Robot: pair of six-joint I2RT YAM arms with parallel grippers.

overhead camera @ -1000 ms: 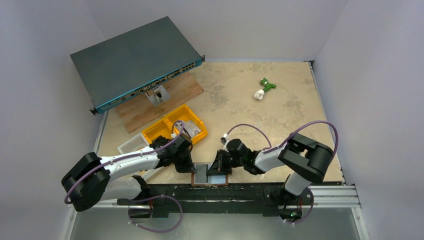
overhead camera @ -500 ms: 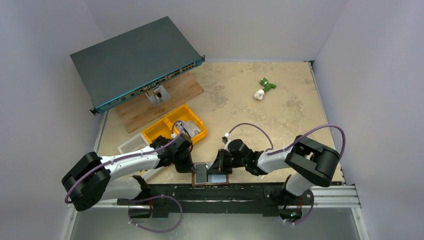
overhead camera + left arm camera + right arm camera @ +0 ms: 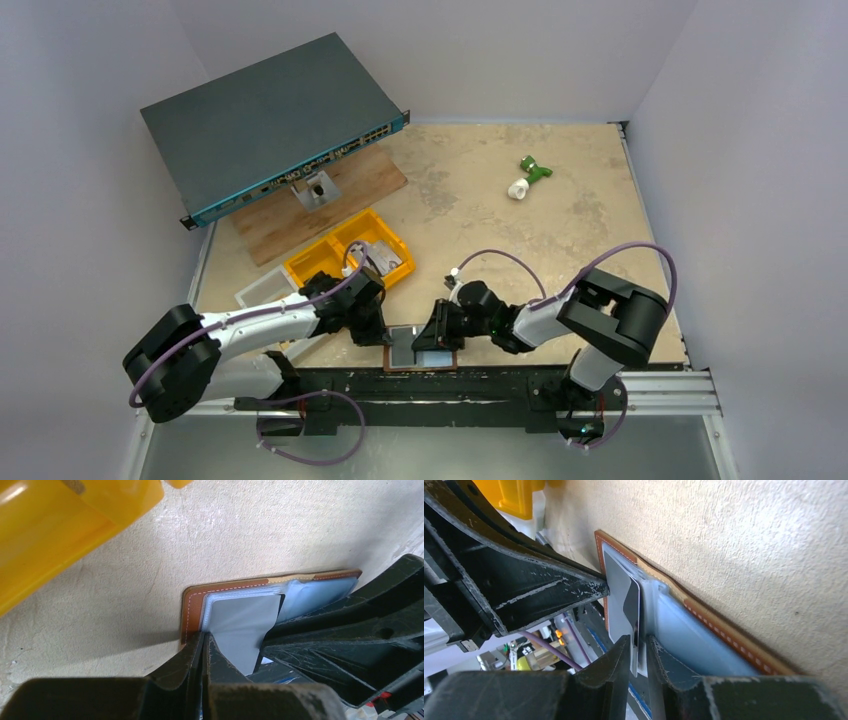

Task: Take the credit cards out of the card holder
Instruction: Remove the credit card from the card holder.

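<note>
The right arm [image 3: 612, 312] has pulled its elbow back inward since half a second ago; the wallet [image 3: 193, 605] has not shifted. It lies open at the near edge of the table [image 3: 480, 200], pale blue sleeves showing. The right fingers [image 3: 638, 650] are slightly open around a grey card [image 3: 620, 594] that sticks out of those sleeves. The left fingers [image 3: 202, 646] are clenched together, tips at the wallet's edge. Further back, a yellow bin [image 3: 330, 262] holds a grey metal piece [image 3: 388, 258] in one compartment

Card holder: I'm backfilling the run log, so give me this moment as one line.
card holder open, flat | left gripper shut at its left edge | right gripper slightly open around credit card, one edge lifted
</note>
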